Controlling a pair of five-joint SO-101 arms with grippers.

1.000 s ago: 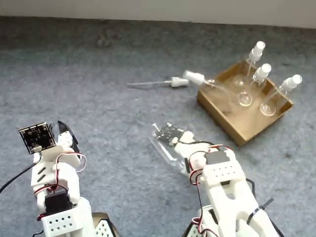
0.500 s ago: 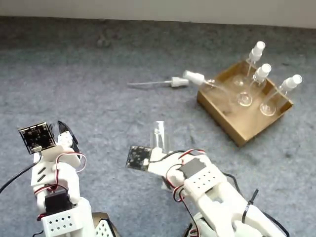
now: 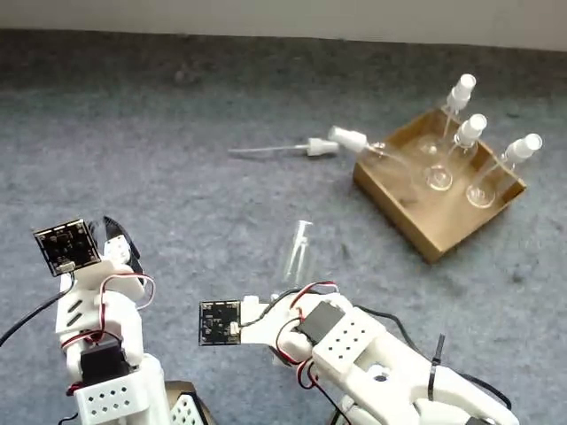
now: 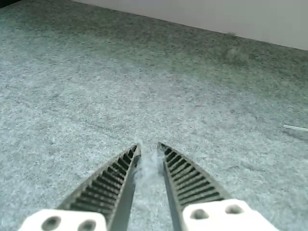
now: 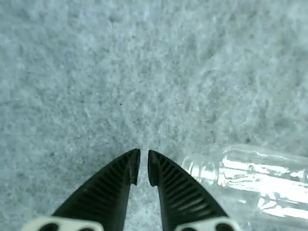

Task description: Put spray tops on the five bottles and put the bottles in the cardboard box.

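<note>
Jaws on both sides are down to a narrow slit with nothing between them: I see bare carpet (image 3: 177, 177) through the gap of the left gripper (image 4: 148, 147), and the same through the right gripper (image 5: 143, 153). From above, the left arm sits folded at the near-left corner with its fingers aimed out over the carpet. The right arm is bent across toward it, wrist low over the floor. The uncapped bottle (image 3: 297, 251) lies on its side on the carpet just ahead of the right arm. On the right wrist feed its clear ribbed end is just beside my fingers, not between them. The cardboard box (image 3: 399, 208) at far right holds four bottles with spray tops. Three stand tilted inside and the fourth bottle (image 3: 381, 150) leans out over the box wall. A loose spray top (image 3: 314, 148) lies on the carpet near that leaning one. The left wrist feed catches a thin pale line (image 4: 296, 127) far off on the carpet.
</note>
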